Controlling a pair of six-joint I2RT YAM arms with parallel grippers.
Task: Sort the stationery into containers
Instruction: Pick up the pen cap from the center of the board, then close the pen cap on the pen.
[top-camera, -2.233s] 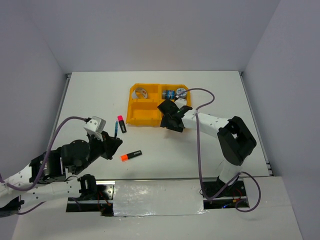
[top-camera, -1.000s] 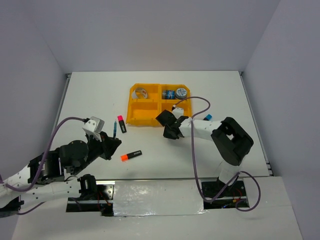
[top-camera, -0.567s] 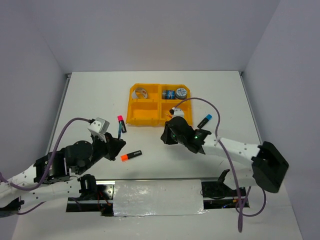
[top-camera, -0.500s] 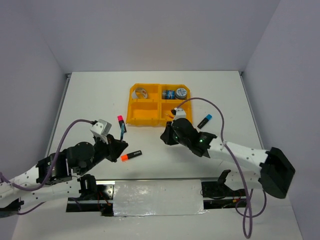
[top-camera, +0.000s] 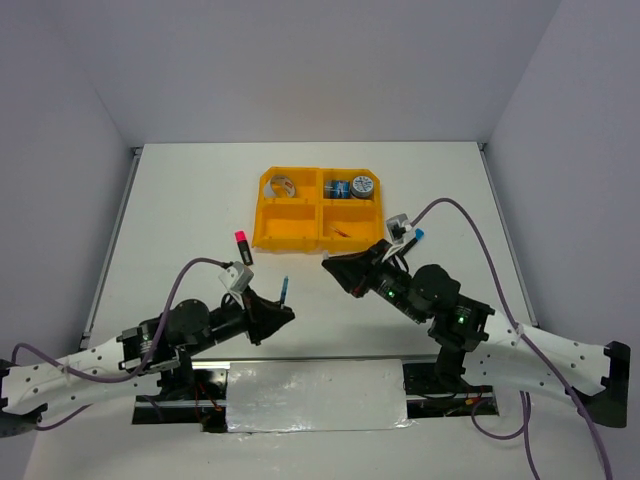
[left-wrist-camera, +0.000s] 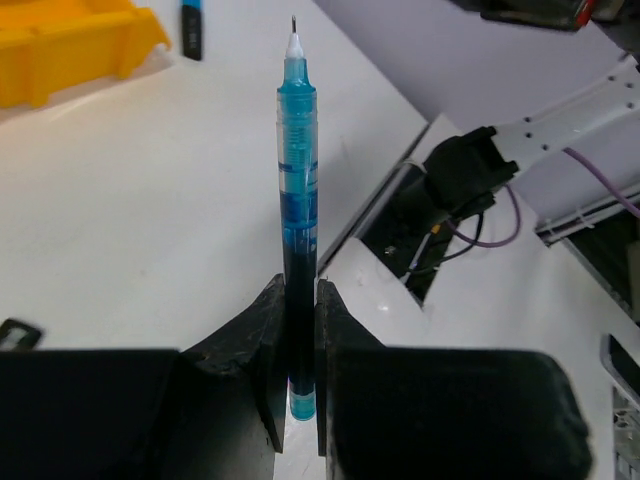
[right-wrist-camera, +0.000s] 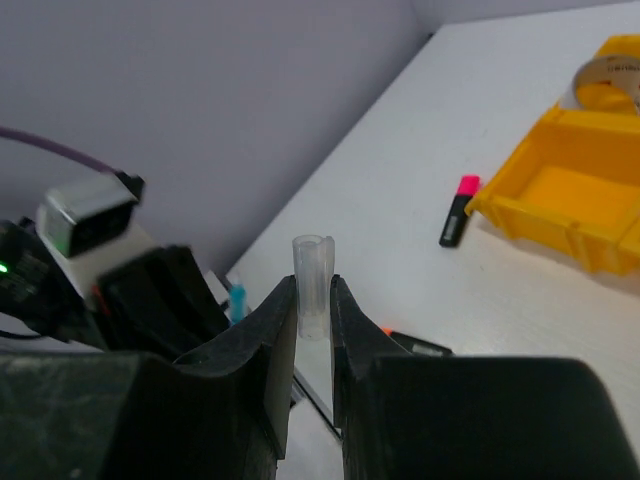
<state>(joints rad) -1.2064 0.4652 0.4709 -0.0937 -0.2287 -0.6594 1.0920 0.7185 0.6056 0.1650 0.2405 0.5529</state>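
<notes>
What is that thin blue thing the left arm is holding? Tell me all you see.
A thin pen with a see-through blue plastic barrel, darker toward the back, and a white cone ending in a fine metal point; no cap. The left gripper has its black jaws shut on its rear part, tip pointing away from them. It is held above the white table; only the jaws touch it.

Translucent plastic pen (left-wrist-camera: 298, 180) and cap (right-wrist-camera: 312, 285), glossy plastic tray (top-camera: 288, 230), matt table (top-camera: 180, 200).
</notes>
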